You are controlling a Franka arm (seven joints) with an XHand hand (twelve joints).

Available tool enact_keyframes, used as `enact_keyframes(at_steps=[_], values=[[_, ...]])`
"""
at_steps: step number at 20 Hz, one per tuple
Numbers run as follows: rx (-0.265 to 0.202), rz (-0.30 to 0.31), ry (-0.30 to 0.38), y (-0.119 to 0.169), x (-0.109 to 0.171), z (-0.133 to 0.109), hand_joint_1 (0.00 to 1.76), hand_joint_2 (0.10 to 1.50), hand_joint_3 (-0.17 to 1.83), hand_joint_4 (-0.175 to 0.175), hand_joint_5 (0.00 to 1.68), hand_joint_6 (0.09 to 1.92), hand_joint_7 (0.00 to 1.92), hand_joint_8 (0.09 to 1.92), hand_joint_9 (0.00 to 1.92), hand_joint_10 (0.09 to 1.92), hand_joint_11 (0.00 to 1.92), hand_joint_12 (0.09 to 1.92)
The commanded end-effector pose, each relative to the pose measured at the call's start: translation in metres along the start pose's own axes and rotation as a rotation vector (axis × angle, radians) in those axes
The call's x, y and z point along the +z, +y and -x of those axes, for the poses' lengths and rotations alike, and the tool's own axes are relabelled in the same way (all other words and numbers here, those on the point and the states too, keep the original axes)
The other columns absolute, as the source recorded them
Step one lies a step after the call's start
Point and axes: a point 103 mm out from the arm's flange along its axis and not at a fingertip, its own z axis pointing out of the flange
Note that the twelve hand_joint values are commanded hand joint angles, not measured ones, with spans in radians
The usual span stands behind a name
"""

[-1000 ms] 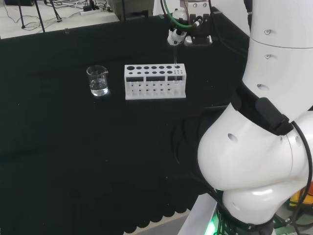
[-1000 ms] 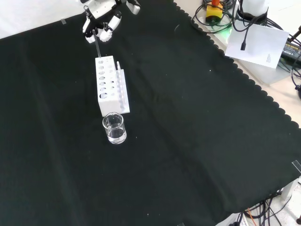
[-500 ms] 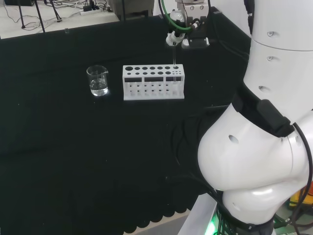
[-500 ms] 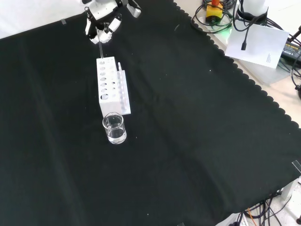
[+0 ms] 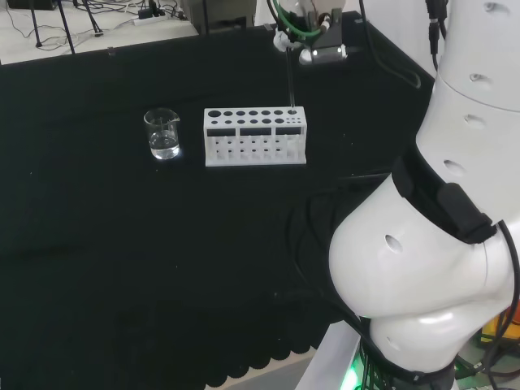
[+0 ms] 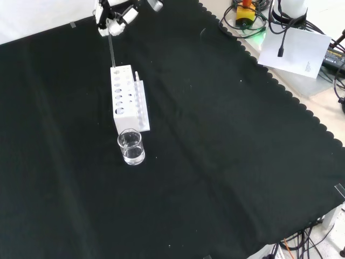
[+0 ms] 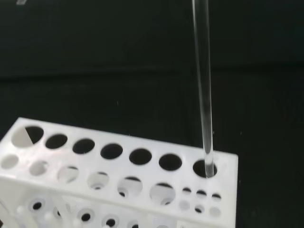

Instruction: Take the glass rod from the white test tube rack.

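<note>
The white test tube rack [image 5: 254, 138] stands on the black cloth, with rows of round holes on top. A thin clear glass rod [image 5: 289, 81] rises upright from the end hole nearest the arm. The hand [image 5: 284, 36] is above the rack at the head view's top edge, its fingers pinched on the rod's upper end. In the front view the hand [image 6: 116, 20] holds the rod [image 6: 111, 51] over the far end of the rack [image 6: 123, 94]. In the wrist view the rod [image 7: 203, 95] has its lower tip still just inside the end hole of the rack [image 7: 147, 173].
A small glass beaker [image 5: 162, 135] with a little clear liquid stands at the rack's other end, seen close in front of it in the front view [image 6: 131, 147]. The arm's white links [image 5: 422, 268] stand at the head view's right. Cables and a paper sheet [image 6: 294, 51] lie beyond the cloth's scalloped edge.
The hand has risen and drawn the rod upward out of the rack, so more of the rod shows above the hole. The rack shifted slightly toward the beaker early on.
</note>
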Motion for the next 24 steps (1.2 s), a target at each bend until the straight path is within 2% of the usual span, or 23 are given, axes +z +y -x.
enact_keyframes(at_steps=[1, 7, 12, 17, 24], values=[[0.005, 0.022, 0.017, -0.014, -0.037, 0.002, 1.47, 1.09, -0.04, -0.175, 1.04, 0.61, 0.99, 1.33, 1.47, 1.10, 1.01, 1.01], [-0.011, 0.074, 0.031, -0.025, -0.079, -0.007, 1.47, 1.09, -0.04, -0.175, 1.04, 0.61, 1.00, 1.32, 1.48, 1.09, 1.00, 1.02], [-0.031, 0.104, 0.034, -0.029, -0.101, -0.019, 1.47, 1.08, -0.03, -0.175, 1.04, 0.62, 1.00, 1.32, 1.48, 1.09, 0.99, 1.02], [-0.057, 0.122, 0.045, -0.029, -0.110, -0.031, 1.47, 1.08, -0.03, -0.175, 1.04, 0.62, 1.00, 1.32, 1.49, 1.08, 0.99, 1.03], [-0.083, 0.117, 0.037, -0.026, -0.108, -0.047, 1.47, 1.08, -0.02, -0.175, 1.04, 0.60, 0.99, 1.33, 1.49, 1.08, 0.99, 1.04]])
